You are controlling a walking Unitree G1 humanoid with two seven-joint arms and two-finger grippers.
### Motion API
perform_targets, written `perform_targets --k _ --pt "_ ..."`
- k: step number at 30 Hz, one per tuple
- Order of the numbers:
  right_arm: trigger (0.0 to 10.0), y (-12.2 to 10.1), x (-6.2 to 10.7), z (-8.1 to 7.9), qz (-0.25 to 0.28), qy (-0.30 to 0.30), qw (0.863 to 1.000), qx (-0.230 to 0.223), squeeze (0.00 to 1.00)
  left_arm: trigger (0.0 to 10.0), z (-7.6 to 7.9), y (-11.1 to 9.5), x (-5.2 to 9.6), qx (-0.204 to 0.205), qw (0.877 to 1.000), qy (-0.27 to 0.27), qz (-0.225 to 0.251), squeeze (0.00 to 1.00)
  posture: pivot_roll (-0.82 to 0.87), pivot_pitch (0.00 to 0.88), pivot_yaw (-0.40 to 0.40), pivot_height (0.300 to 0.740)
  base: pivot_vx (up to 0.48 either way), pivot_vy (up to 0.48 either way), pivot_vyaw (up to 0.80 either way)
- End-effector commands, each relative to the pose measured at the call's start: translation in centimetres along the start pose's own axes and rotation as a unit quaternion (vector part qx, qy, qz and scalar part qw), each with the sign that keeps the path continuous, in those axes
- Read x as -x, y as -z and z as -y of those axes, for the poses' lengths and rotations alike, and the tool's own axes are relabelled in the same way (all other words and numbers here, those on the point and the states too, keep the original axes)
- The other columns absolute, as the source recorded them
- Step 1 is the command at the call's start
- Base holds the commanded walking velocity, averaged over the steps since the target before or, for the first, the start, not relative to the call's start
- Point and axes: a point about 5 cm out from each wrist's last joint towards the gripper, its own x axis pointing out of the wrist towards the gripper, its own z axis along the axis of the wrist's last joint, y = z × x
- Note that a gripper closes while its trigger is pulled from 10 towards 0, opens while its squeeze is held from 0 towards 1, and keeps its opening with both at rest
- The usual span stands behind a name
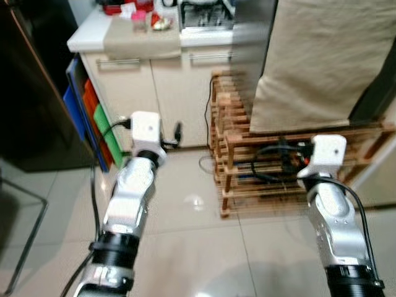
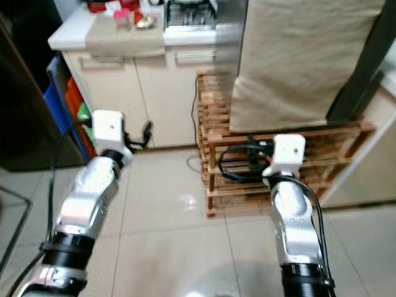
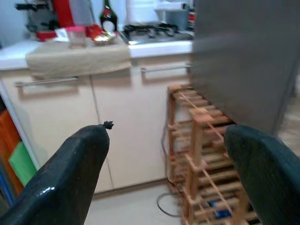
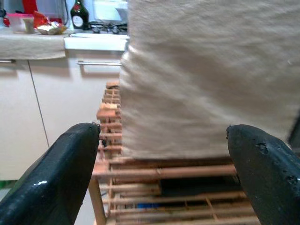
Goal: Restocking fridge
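Task looks barely started: nothing held, no fridge interior visible, no item carried. Going left to right: dark tall cabinet or appliance front (image 1: pixel 31 86) at 9 o'clock, can't tell if that is the fridge. Stack of blue, orange and green flat trays (image 1: pixel 93 117) leaning against the cream base cabinet (image 1: pixel 133 93) at 11 o'clock. White counter (image 1: pixel 86 34) above, draped with a beige cloth (image 1: pixel 139 37), carrying a pink-lidded clear container (image 3: pixel 76 36), red packets and a dark glass bottle (image 3: pixel 107 18); steel gas hob (image 1: pixel 207 15) at 12 o'clock. Left end effector (image 3: pixel 166 168) raised ahead at 10 o'clock, fingers spread wide, empty. Slatted wooden rack (image 1: pixel 247 167) on the tiled floor (image 1: pixel 192 241) at 1 o'clock, with small items inside, blurred. Large beige cloth cover (image 1: pixel 322 62) hangs over something tall above the rack, possibly the fridge, unclear. Right end effector (image 4: pixel 164 173) at 2 o'clock, fingers spread, empty, facing rack and cover. Likely stock is the counter items; all still left: pick up, open fridge, place.
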Motion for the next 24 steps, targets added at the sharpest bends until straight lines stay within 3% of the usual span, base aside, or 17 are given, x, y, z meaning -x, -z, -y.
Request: perform_targets --k 1,16,19,20,24 --pt "10.0 -0.27 -0.34 -0.76 0.004 -0.009 1.000 -0.004 0.32 10.0 -1.11 -0.21 -0.01 -0.002 1.000 -0.014 0.002 0.00 -0.07 0.000 0.030 0.740 0.428 0.000 0.00" --pt "10.0 0.08 -0.41 -1.00 -0.005 -0.007 1.000 -0.008 0.31 10.0 -1.03 -0.05 -0.04 0.009 1.000 0.002 -0.002 0.00 -0.07 0.000 0.041 0.740 0.429 0.000 0.00" --pt "10.0 0.05 -0.34 -1.40 0.000 -0.010 1.000 -0.011 0.31 10.0 -0.82 -0.21 -0.07 -0.001 1.000 0.008 0.005 0.04 -0.07 0.000 0.046 0.740 0.454 0.000 0.00" --pt "10.0 0.04 -0.33 -1.50 -0.001 -0.012 1.000 -0.010 0.31 10.0 -0.69 -0.23 -0.09 0.008 1.000 0.011 0.007 0.00 -0.07 0.000 0.046 0.740 0.277 0.000 0.00" --pt "10.0 0.06 -0.34 -1.39 -0.004 -0.009 1.000 -0.010 0.31 10.0 -0.26 -0.45 -0.06 0.032 0.999 0.027 0.017 0.00 -0.07 0.000 0.045 0.740 0.069 0.000 -0.19"
